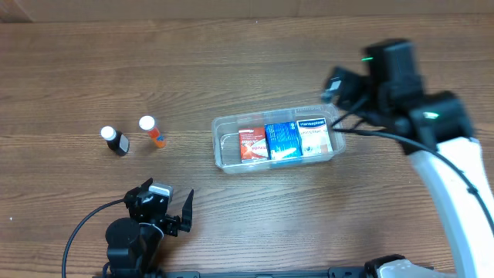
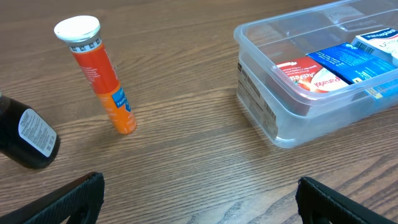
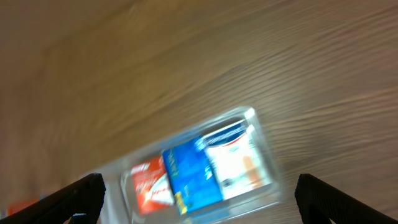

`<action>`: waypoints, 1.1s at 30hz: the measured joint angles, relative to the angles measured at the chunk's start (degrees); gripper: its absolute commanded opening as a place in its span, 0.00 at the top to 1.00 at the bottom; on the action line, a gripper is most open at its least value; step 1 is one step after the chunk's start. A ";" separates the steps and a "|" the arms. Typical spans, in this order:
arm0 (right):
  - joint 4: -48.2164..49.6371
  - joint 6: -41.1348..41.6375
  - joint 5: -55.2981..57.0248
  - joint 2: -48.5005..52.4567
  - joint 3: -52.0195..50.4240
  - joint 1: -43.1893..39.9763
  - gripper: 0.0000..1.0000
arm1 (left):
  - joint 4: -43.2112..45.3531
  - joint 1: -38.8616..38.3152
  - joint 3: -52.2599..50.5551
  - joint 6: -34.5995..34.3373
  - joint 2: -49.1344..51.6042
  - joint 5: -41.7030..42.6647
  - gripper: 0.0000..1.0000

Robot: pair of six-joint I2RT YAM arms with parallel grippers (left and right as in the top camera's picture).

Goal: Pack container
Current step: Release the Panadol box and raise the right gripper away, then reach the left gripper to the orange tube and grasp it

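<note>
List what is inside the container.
Inside the container: a red box, a blue box and a white box, side by side. Anything beneath them is hidden.

Brown wood grain on the table [image 1: 231,62]. Clear and colourless for the container [image 1: 225,150]; inside, a red box [image 1: 251,144], blue box [image 1: 282,141] and white box [image 1: 312,136] with a blue top band. Orange on the tube [image 2: 106,87], with a white cap; black bottle [image 1: 117,142] with a white cap and label.

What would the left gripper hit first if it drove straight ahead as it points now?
Probably nothing: the left gripper aims at bare wooden table between the orange white-capped tube and clear plastic container.
</note>
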 measured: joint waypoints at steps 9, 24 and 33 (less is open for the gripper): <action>-4.42 -0.02 -1.81 -2.40 0.00 -7.26 0.00 | 2.58 0.00 -0.07 -0.02 0.00 0.52 0.00; -4.52 -0.04 -1.92 -2.40 0.00 -7.26 0.00 | -0.31 0.00 22.62 -15.67 14.45 -6.25 0.00; -4.61 -0.02 -2.03 -2.40 0.02 -7.26 0.00 | -17.51 0.04 61.53 -17.18 64.54 -8.04 0.00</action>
